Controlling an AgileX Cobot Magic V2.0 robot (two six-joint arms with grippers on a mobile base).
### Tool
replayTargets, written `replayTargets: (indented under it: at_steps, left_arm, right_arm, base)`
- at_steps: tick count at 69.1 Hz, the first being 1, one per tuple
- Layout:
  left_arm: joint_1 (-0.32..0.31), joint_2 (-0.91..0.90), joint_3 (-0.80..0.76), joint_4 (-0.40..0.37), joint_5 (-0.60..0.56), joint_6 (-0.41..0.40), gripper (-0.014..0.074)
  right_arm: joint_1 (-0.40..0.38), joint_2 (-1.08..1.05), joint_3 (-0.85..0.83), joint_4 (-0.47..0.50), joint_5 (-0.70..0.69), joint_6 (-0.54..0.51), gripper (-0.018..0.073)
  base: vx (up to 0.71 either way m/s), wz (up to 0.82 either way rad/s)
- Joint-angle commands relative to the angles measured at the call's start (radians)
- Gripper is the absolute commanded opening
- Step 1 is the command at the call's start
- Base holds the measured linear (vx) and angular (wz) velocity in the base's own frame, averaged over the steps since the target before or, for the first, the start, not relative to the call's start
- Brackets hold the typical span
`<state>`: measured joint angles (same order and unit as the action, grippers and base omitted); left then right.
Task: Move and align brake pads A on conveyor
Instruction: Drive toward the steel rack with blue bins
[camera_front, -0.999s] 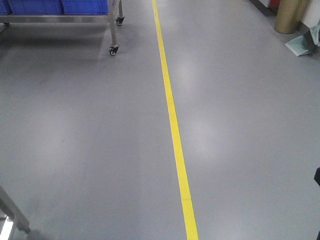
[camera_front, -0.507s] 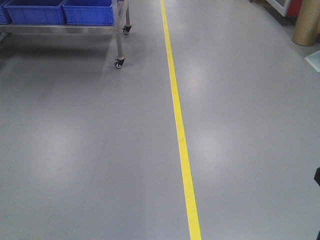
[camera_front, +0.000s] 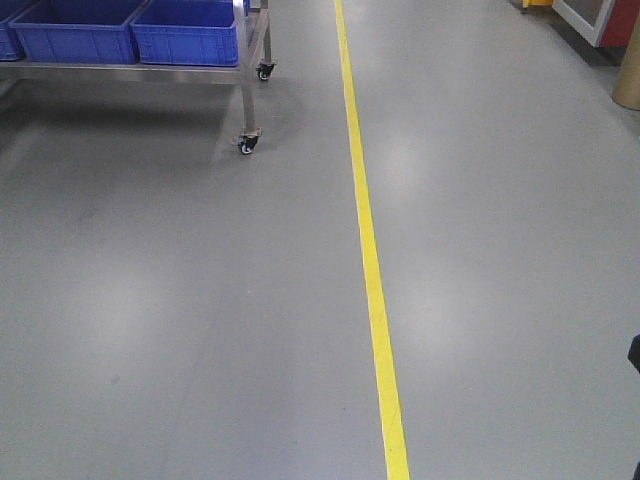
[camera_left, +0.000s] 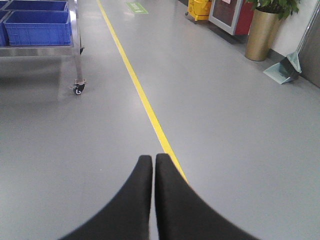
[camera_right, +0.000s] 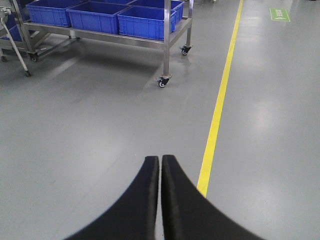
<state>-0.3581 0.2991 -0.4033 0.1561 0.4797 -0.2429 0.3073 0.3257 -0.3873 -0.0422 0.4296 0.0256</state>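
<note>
1. Left gripper: black curved fingers pressed tip to tip, holding nothing.
2. Right gripper: likewise closed and unladen.
3. Glossy grey floor, crossed lengthwise by a yellow tape line.
4. Stainless steel castor trolley, far left of the line, its shelf carrying blue plastic crates.
5. Far right: brass-coloured cylindrical planter, pale green dustpan, yellow mop bucket.
6. Brake pads A and conveyor: outside all views.

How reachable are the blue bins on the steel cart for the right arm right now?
Probably not reachable. The right end effector hangs shut over grey floor, and the blue bins on the steel cart sit far off across it. Nothing blocks the path; distance looks like the problem.
</note>
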Motion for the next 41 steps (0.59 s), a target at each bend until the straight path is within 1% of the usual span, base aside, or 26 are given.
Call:
replayTargets:
  at_steps: [1,30,41]
  left_arm:
    - [-0.002,0.007,-0.025,0.004,-0.070,-0.003,-0.0006]
    - [-0.002,0.007,-0.025,0.004,-0.070,-0.003,-0.0006]
    - [-0.002,0.007,-0.025,0.004,-0.070,-0.003,-0.0006]
  right_arm:
    - [0.002,0.009,-0.027,-0.009,-0.072,-0.001,-0.0006]
    - [0.002,0.009,-0.027,-0.009,-0.072,-0.001,-0.0006]
    - [0.002,0.009,-0.027,-0.009,-0.072,-0.001,-0.0006]
  base:
    - [0.17,0.02]
    - [0.07,0.02]
    - [0.02,0.12]
